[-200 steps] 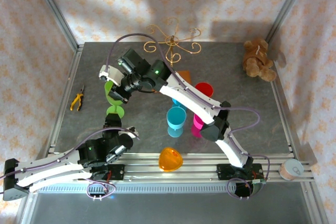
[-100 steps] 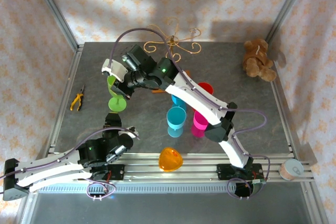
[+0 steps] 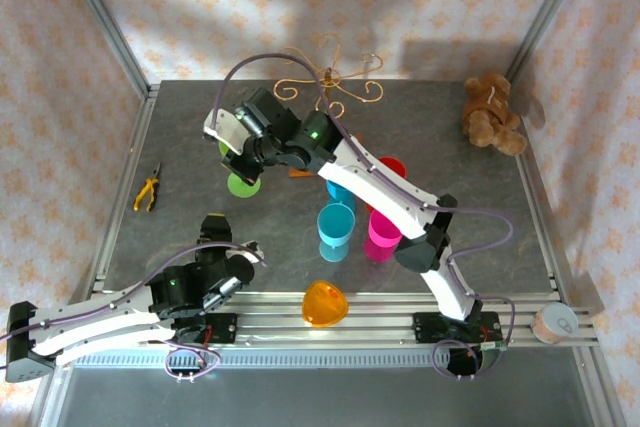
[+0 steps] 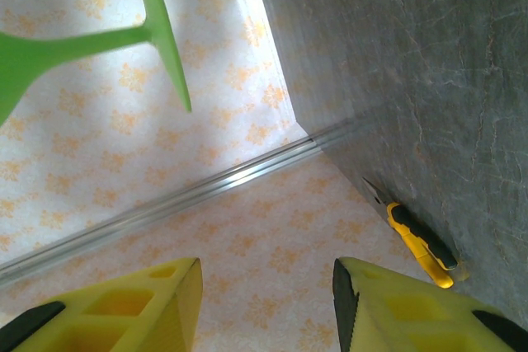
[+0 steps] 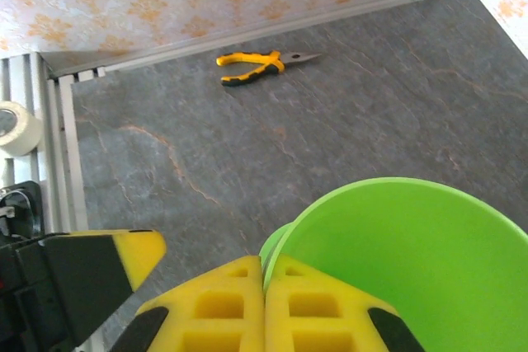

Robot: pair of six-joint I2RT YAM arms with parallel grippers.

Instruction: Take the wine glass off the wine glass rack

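Wine glass [image 3: 242, 184], green, pinched at bowl rim by right gripper [image 3: 232, 142], yellow fingers [image 5: 223, 302] pressed together on thin wall. Held over left-back part of table [image 3: 180, 237], foot below bowl. Well clear of wine glass rack [image 3: 330, 82], standing at back edge behind right arm. Left gripper [image 4: 268, 274] parted, nothing between fingers, low near front-left; glass stem and foot above it in left wrist view. Bare grey surface under glass. Pliers [image 3: 147, 190] near left rail, well apart. Blue cups [image 3: 335, 227], pink cup [image 3: 383, 232] to right.
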